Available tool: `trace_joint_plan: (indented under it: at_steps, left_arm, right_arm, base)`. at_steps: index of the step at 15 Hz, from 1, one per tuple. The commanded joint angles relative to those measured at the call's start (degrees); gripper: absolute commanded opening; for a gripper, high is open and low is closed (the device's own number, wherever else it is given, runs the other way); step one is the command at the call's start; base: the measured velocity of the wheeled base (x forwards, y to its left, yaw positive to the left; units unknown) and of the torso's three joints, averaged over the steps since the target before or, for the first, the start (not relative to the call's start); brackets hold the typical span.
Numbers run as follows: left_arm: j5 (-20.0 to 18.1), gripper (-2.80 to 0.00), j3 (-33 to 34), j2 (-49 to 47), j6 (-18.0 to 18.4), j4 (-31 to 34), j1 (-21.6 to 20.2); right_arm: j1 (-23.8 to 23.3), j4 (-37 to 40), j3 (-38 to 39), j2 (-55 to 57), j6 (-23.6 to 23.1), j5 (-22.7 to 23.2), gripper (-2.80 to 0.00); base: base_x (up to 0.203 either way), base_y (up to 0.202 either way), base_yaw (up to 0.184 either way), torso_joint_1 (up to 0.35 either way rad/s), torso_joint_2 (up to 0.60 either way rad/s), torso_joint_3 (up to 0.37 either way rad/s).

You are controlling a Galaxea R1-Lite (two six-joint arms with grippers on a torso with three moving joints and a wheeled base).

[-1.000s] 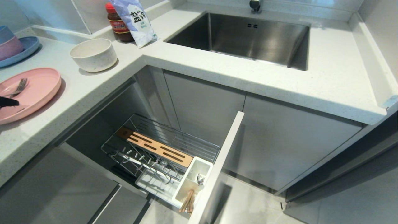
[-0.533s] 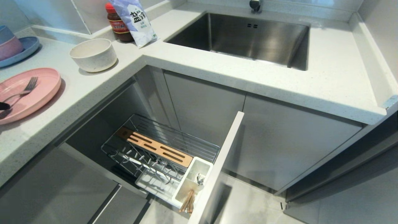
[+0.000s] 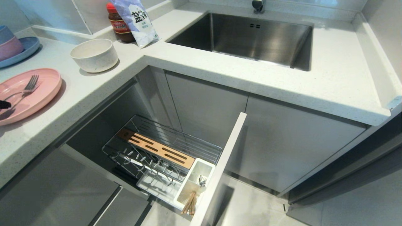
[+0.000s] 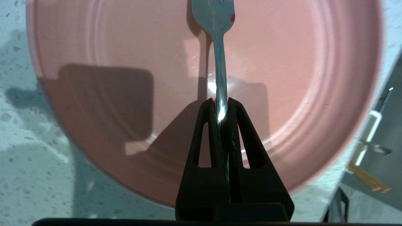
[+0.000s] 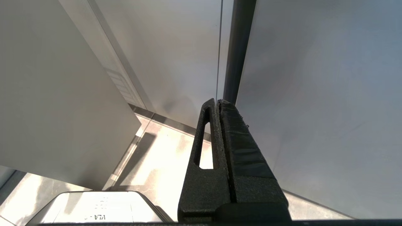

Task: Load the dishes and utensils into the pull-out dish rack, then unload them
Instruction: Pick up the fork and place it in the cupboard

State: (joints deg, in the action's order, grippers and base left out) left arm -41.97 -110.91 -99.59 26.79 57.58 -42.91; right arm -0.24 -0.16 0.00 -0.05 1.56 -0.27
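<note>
Fork (image 4: 220,62) handle is clamped in the left gripper (image 4: 222,108) above the pink plate (image 4: 110,94); lift vertically, keeping it level, clear of the plate rim before traversing.

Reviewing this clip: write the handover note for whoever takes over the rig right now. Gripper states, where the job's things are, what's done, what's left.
Left gripper: jaws shut on the fork by its handle, over the pink plate on the left counter.
Right gripper: jaws shut, empty, parked low beside the cabinet fronts.
Pull-out dish rack: pulled out; chopsticks stand in its white cutlery holder. No dishes in it.
Speckled bowl: on the counter behind the plate.
Done: only the chopsticks and a metal utensil are in the rack.
Left: fork, plate and bowl into the rack, then unload everything.
</note>
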Motion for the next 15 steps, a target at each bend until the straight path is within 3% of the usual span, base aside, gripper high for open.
trace_joint_plan:
  at_steps: [1, 7, 12, 15]
  left_arm:
    - [-0.30, -2.80, -0.02, 3.24, -4.60, -0.09, 1.81]
    - [-0.39, -2.80, -0.01, 15.06, -21.51, -0.34, 10.16]
    - [-0.31, -2.80, 0.01, 19.89, -35.39, -0.19, 26.15]
    - [-0.04, -2.80, 0.89, 20.18, -39.25, 1.37, 37.35]
  right_arm:
    - [-0.02, -0.02, 0.09, -0.13, 0.02, 0.00, -2.80]
    - [-0.02, -0.02, 0.09, -0.13, 0.02, 0.00, -2.80]
    - [-0.01, -0.02, 0.09, -0.13, 0.02, 0.00, -2.80]
    - [-0.02, -0.02, 0.09, -0.13, 0.02, 0.00, -2.80]
  base:
    - [0.000, 0.000, 0.000, 0.000, 0.00, 0.000]
    - [0.000, 0.000, 0.000, 0.000, 0.00, 0.000]
    - [0.000, 0.000, 0.000, 0.000, 0.00, 0.000]
    - [0.000, 0.000, 0.000, 0.000, 0.00, 0.000]
